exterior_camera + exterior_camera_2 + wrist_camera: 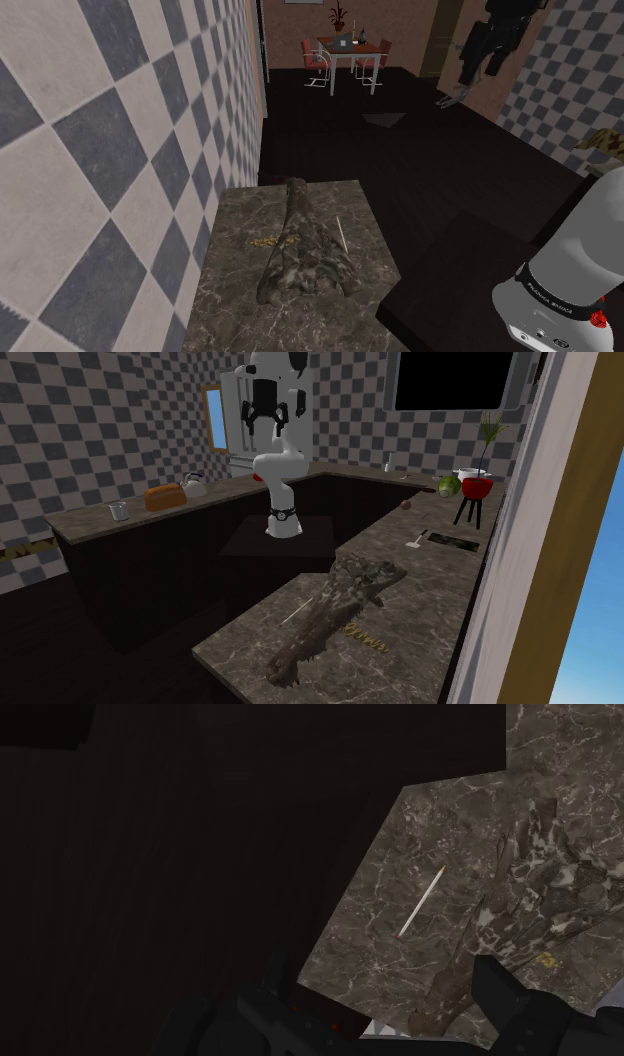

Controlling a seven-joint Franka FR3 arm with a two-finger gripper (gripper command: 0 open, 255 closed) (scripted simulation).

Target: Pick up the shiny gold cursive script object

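In the shoulder view, the gold cursive script object (268,242) lies flat on the marble tabletop (330,195), against the wall-side edge of a lumpy marble-patterned mass (300,255). In the second exterior view, the end effector (266,422) hangs high over the stand, well apart from the script. In the wrist view, its fingers stand wide apart and empty above a thin white stick (420,901).

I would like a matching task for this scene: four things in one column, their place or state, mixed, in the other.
1 gold script piece
2 thin stick
3 loaf
4 gripper

A open, raised in the air
B far counter, beside the kettle
C marble counter, between the lump and the checkered wall
D marble counter, on the lump's side towards the arm

Pairs: 1-C, 2-D, 3-B, 4-A
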